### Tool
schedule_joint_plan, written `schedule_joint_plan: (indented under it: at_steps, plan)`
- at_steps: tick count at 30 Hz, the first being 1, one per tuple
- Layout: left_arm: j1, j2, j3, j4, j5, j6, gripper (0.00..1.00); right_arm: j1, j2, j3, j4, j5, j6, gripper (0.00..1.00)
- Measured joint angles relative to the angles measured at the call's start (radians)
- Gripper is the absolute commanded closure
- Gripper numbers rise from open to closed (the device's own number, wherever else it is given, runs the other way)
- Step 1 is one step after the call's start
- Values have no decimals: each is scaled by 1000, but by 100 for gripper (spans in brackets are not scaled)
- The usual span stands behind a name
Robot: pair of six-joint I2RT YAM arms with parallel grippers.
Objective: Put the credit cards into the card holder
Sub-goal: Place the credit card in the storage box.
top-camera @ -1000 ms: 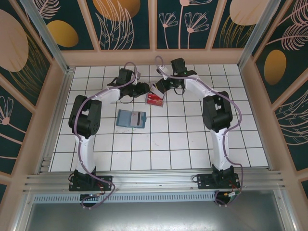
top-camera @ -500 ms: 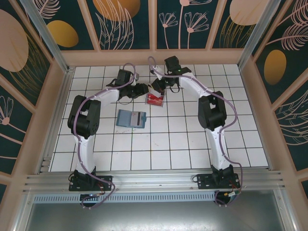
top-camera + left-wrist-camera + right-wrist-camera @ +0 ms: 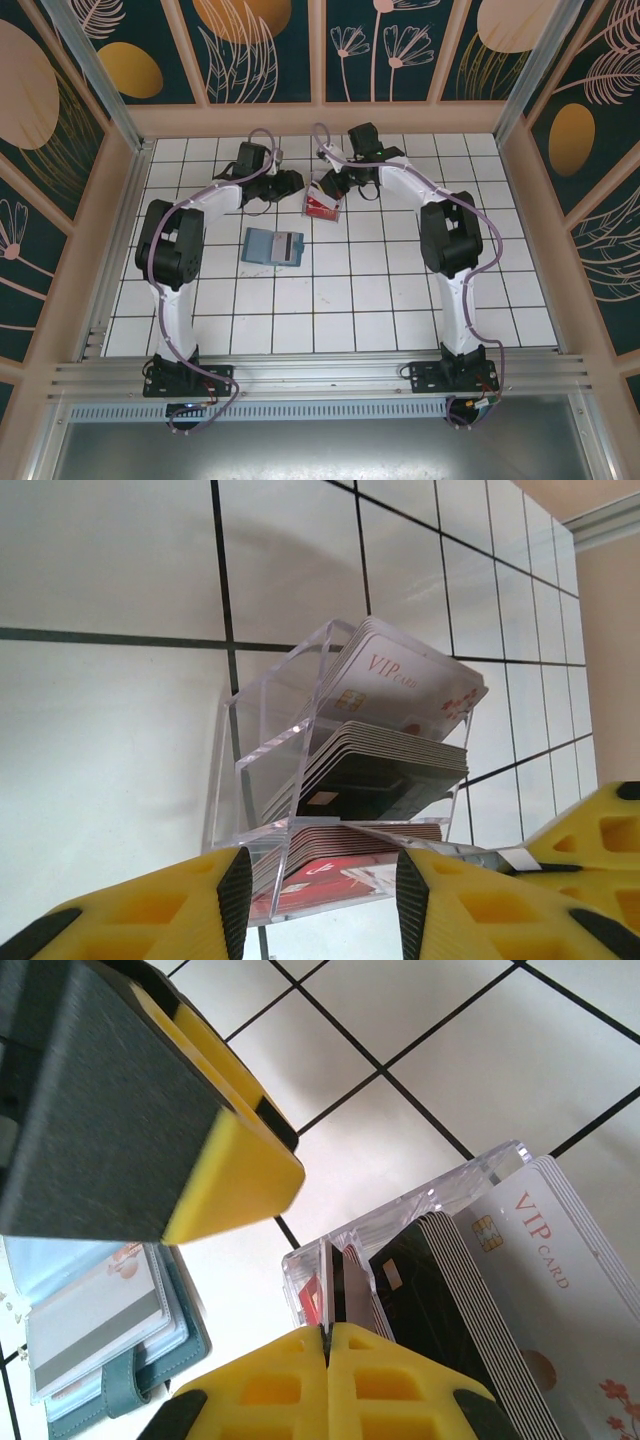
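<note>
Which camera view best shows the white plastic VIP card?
The left wrist view: the white plastic VIP card faces the lens, leaning in the clear plastic tray. The right wrist view shows it cropped at the edge. The top external view shows the tray too small to pick it out.

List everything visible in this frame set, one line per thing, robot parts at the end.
clear plastic tray: one, transparent, on the tiles at the far middle of the table, between the two grippers.
credit cards: several stacks on edge in the tray; pale "VIP CARD" ones, dark ones, red ones; exact count cannot be told.
card holder: one, teal-blue, lying open on the tiles nearer than the tray, at least one pale card in its pockets.
table: one, white tiles with dark grout, wooden walls around.
left gripper: one, yellow fingers either side of the tray's end; contact unclear.
right gripper: one, yellow fingers shut, tips at the red cards in the tray; a grip cannot be confirmed.
</note>
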State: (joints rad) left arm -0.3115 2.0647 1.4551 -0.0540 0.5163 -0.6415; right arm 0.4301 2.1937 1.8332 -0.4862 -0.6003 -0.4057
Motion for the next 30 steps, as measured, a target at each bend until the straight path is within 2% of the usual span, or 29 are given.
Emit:
schedule_joint_plan:
  at_steps: [14, 24, 30]
  plan:
    - [4, -18, -19, 12, 0, -8, 55, -10, 0, -58, -5, -73, 19, 97]
    - [4, -18, -19, 13, 0, -15, 55, -23, 69, 130, -70, -82, 6, 97]
    - [4, -18, -19, 13, 2, -15, 55, -23, 89, 114, -80, -74, -16, 97]
